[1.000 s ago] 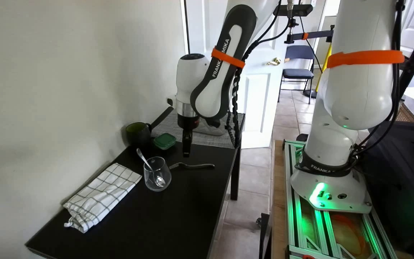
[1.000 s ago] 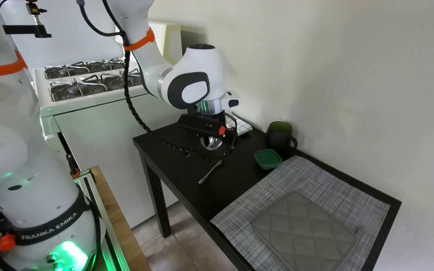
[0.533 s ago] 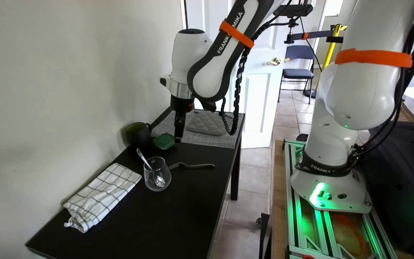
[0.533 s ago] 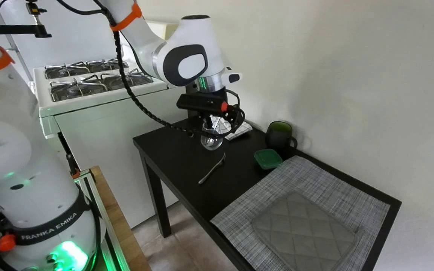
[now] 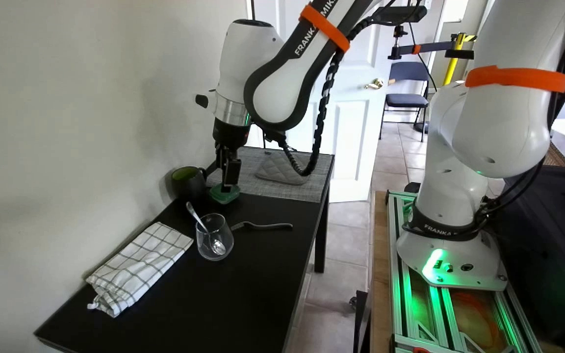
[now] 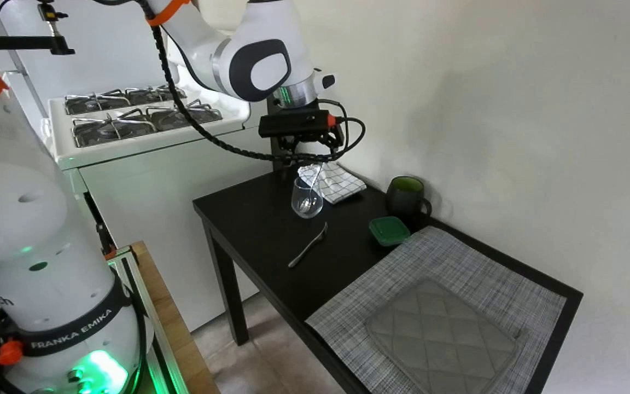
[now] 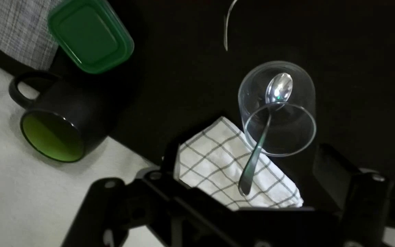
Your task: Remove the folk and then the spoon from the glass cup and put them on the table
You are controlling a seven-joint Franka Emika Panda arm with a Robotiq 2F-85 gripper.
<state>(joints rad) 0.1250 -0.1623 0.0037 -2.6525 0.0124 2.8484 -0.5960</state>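
Note:
The clear glass cup (image 7: 307, 89) stands upright on the black table (image 5: 243, 304) with the spoon (image 7: 279, 87) leaning in it. The spoon's bowl is down in the cup and its handle pokes out over the rim, toward the wall. Beside the cup, the fork (image 5: 268, 226) lies flat on the table; only part of it shows at the wrist view's top edge. My gripper (image 7: 251, 162) is open and empty, hanging above the table. Between its spread fingers the wrist view shows the spoon's handle end, lower down and untouched. In an exterior view the gripper (image 5: 227, 179) appears before the green container.
A folded checked cloth (image 5: 140, 267) lies by the cup on the wall side. Along the wall stand a dark mug (image 7: 81, 109) with a green inside and a green lidded container (image 6: 389, 231). A grey woven mat (image 6: 441, 257) with a quilted pad covers the table's end.
My gripper has risen from over the table near the fork, shifted toward the wall and turned. Cup, spoon and fork have stayed where they were. The jaws remain open.

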